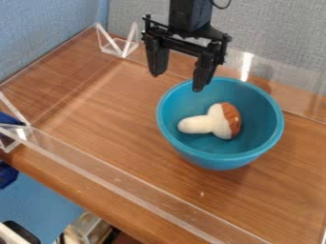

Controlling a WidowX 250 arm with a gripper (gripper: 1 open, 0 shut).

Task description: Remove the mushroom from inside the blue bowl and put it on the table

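Mushroom (214,120): lies on its side inside the blue bowl (261,133), on the bowl's floor, a little toward the far side. Cream-white stem points to the picture's left; reddish-brown cap points right, close to the inner wall. Nothing touches it.

Blue bowl: upright, glossy teal, resting on the table (102,105) in the right half of the view. Its near rim sits well back from the front clear wall (152,186); its right side comes near the table's right edge. It holds only the mushroom.

Gripper (177,69): black, two fingers pointing straight down, hanging above the bowl's far-left rim. Jaws spread wide apart, with empty space between them; nothing is gripped. The right fingertip (200,79) appears just over the rim line in this view; the left one sits outside the bowl, over bare wood. Whether either tip touches the rim cannot be told from this angle. The gripper is clear of the mushroom.

Table: brown wood-grain with reddish tone, bordered by low clear acrylic walls, held by clear brackets at the far corner (121,40). Blue backdrop (45,29) behind.
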